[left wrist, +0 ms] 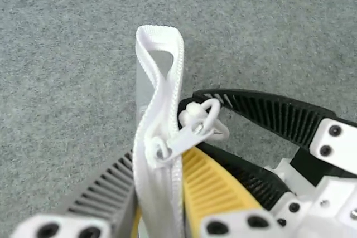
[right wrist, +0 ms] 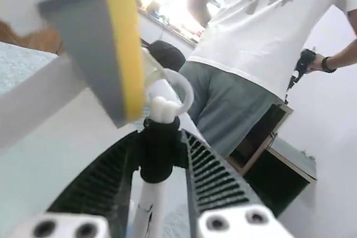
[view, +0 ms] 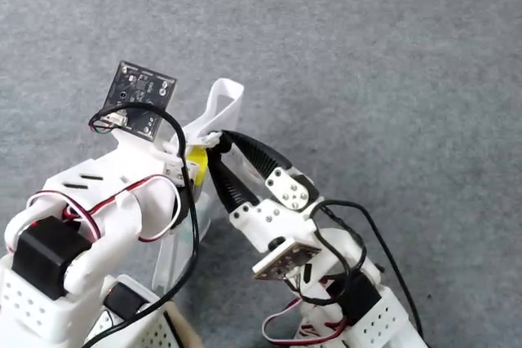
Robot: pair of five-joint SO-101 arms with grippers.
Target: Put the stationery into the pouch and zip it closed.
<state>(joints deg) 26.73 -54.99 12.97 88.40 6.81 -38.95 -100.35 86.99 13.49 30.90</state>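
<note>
Cloth in grey covers the table beneath both arms. On it, the white pouch is clamped between the left gripper's grey and yellow pads, apparently to brace it against pulling. The right gripper pinches the zipper pull, likely to draw the slider along the last open teeth.

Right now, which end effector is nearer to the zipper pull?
Right. The right end effector pinches the zipper pull between its fingertips; the left end effector clamps the pouch alongside the zipper, close beside the pull.
</note>
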